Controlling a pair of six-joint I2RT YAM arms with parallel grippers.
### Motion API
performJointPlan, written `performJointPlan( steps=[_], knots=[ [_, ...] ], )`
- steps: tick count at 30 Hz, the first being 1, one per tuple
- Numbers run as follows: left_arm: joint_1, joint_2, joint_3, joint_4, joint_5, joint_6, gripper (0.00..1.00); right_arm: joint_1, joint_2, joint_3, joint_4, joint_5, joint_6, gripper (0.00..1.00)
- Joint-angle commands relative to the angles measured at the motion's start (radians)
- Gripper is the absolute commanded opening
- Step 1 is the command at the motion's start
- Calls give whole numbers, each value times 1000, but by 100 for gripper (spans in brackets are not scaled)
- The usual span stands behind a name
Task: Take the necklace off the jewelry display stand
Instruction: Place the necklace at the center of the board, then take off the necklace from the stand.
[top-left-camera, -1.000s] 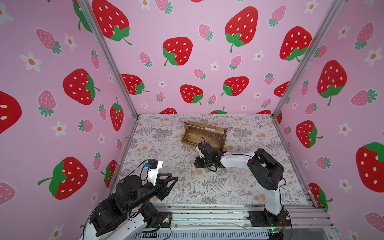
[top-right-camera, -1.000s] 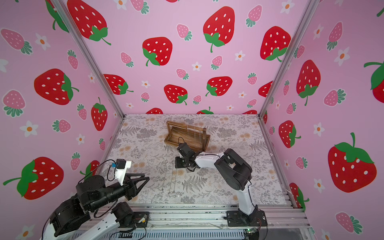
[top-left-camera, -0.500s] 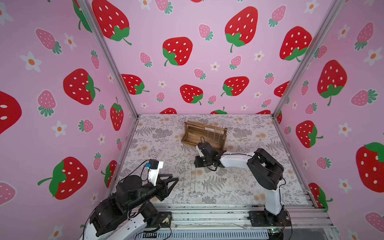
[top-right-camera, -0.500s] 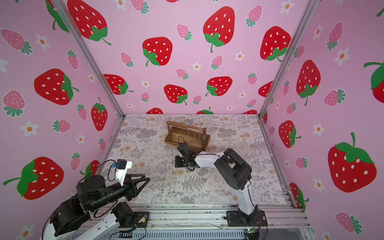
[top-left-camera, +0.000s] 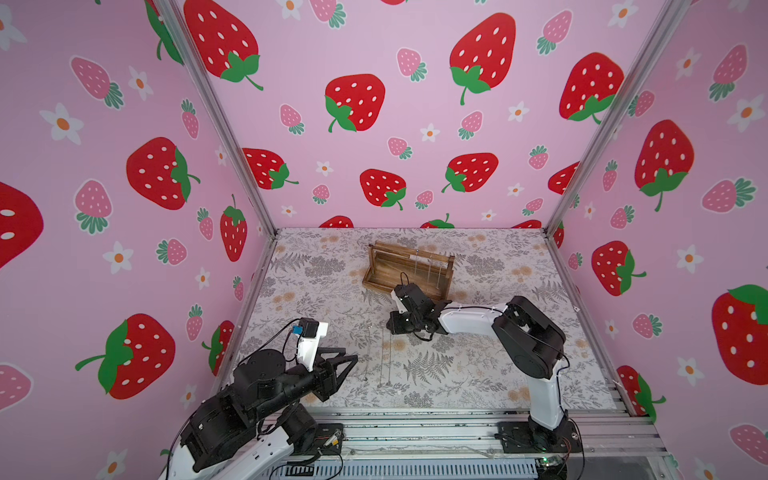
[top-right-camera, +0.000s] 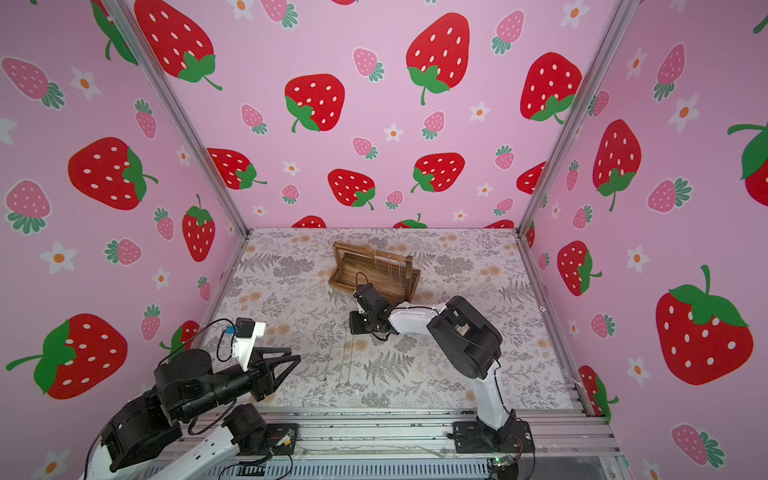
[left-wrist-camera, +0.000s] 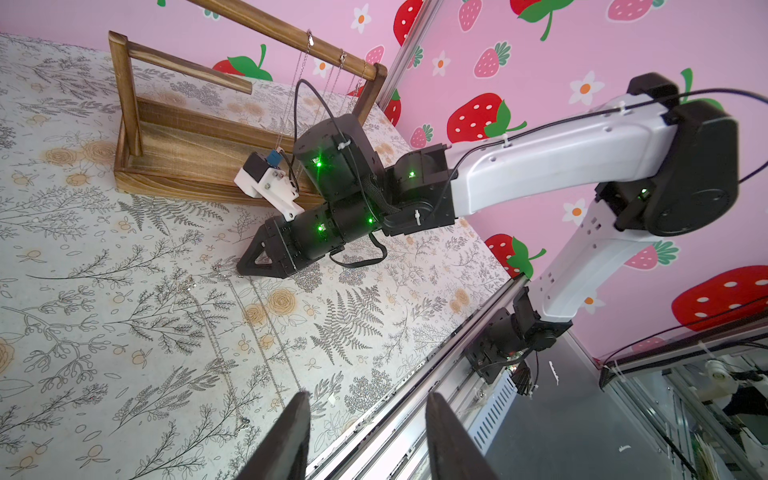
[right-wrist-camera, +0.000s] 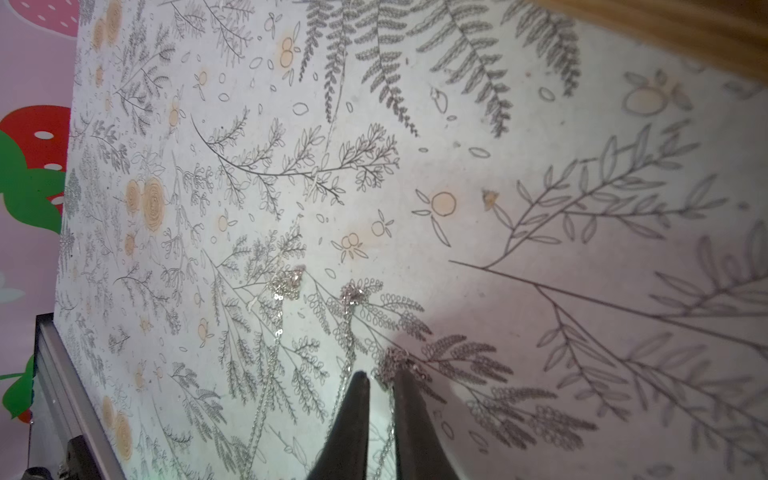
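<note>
No shift of arms or stand is noted since the earlier frames. One thin silver chain necklace (right-wrist-camera: 397, 363) is found lying on the floral-printed tabletop (top-left-camera: 478, 374), bunched at the tips of the right gripper (right-wrist-camera: 380, 380), whose jaws are narrowly parted with nothing seen pinched. Other silver chains (left-wrist-camera: 338, 79) are seen hanging from the brown wooden jewelry display stand (top-left-camera: 386, 274), just beyond at far centre. At near left, the left gripper (left-wrist-camera: 370, 401) is held with jaws spread, empty.

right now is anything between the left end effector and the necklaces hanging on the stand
Yes. The right arm's wrist sits low in front of the jewelry display stand, right before the hanging necklaces, with the right end effector at the table. Between, laid-out chains lie on the table. The left end effector is open, empty.
</note>
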Motion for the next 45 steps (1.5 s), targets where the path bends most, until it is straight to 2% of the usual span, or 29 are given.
performJointPlan(
  steps=[1, 6, 9, 12, 15, 16, 18, 19, 22, 24, 26, 31, 35, 41, 45],
  knots=[
    [-3, 1, -7, 15, 18, 13, 47, -4, 8, 24, -16, -9, -11, 15],
    [-3, 0, -5, 10, 13, 15, 47, -5, -21, 13, -18, 7, -10, 15],
    [-3, 3, -4, 5, 6, 15, 47, -4, -97, -22, -26, 21, -16, 15],
    [-4, 15, -4, 3, -1, 13, 47, -4, -251, -115, -30, 64, -39, 15],
    [-3, 40, -8, 12, 0, 5, 48, -4, -466, -271, -19, 144, -89, 16],
    [-3, 57, -12, 21, -31, 3, 46, -5, -550, -335, -15, 190, -112, 16],
    [-3, 114, -22, 59, -13, -12, 44, -18, -703, -449, -16, 277, -154, 18],
    [-3, 148, -42, 116, 31, -30, 43, -41, -784, -505, -27, 302, -163, 18],
    [-5, 281, -116, 352, 87, -73, 44, -166, -996, -648, -52, 268, -146, 19],
    [-5, 398, -128, 475, 55, -58, 45, -241, -1099, -731, -51, 215, -145, 20],
    [-4, 568, -78, 567, 25, -4, 45, -274, -1189, -794, -49, 193, -179, 21],
    [3, 954, 133, 666, -56, 104, 43, -285, -1228, -877, 3, 200, -202, 22],
    [28, 1160, 310, 650, -166, 168, 43, -294, -1201, -883, 27, 160, -183, 22],
    [43, 1260, 400, 701, -303, 218, 39, -298, -1203, -888, 38, 109, -169, 22],
    [53, 1272, 374, 810, -281, 267, 39, -298, -1213, -892, 45, 93, -160, 22]
  ],
)
